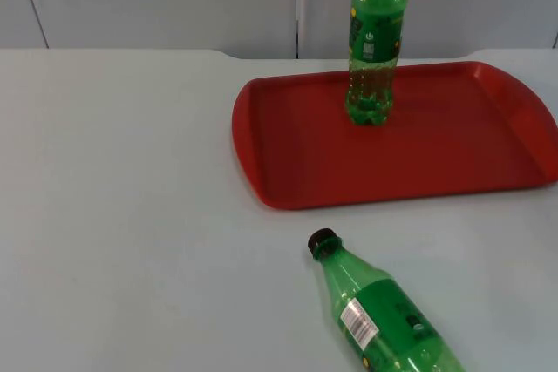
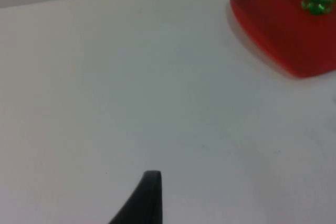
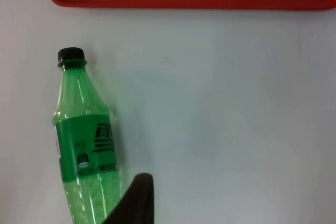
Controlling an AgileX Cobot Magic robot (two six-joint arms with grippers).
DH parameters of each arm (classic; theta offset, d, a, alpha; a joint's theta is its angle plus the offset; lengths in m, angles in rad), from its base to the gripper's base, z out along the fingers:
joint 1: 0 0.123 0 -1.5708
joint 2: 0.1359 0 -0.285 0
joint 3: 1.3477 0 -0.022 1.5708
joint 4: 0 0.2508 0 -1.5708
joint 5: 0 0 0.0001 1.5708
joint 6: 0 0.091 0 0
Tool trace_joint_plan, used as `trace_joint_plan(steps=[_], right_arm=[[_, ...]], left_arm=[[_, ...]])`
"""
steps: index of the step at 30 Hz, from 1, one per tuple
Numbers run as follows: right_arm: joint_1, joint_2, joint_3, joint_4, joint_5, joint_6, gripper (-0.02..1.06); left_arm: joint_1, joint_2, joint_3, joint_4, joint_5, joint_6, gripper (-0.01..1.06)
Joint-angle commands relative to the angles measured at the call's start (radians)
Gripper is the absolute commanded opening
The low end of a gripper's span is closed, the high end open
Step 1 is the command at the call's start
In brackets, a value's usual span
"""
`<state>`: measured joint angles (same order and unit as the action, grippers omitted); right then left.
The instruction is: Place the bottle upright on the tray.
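White table [image 1: 131, 215] bare on our left side. Red tray [image 1: 453, 163] at far right carries one upright green bottle [image 1: 375, 41]. Second green bottle [image 1: 384, 315] lies on table just before tray, black cap [image 1: 323, 240] toward it. Left gripper [image 2: 149, 192] waits; right gripper [image 3: 137, 198] still well above table. Fingers' state: we cannot tell. Risk, we judge: round body rolls off under off-centre pinch.
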<state>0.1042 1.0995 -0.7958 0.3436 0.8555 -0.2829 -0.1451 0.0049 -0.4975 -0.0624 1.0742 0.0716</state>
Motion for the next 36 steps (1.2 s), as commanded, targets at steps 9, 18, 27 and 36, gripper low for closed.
trace_joint_plan(steps=[9,18,27,36], right_arm=[[0.224,0.104,-0.188,-0.076,-0.004,0.043,1.00],[0.507,0.329,-0.322,-0.292,0.019,0.253,1.00],[0.641,0.499,-0.372,-0.374,0.093,0.411,1.00],[0.732,0.525,-0.370,-0.470,0.061,0.544,0.97]], left_arm=[[-0.005,-0.005,0.003,-0.005,0.000,-0.001,1.05],[-0.005,-0.005,0.003,-0.005,0.000,-0.001,1.05],[-0.005,-0.005,0.003,-0.005,0.000,-0.001,1.05],[-0.005,-0.005,0.003,-0.005,0.000,-0.001,1.05]])
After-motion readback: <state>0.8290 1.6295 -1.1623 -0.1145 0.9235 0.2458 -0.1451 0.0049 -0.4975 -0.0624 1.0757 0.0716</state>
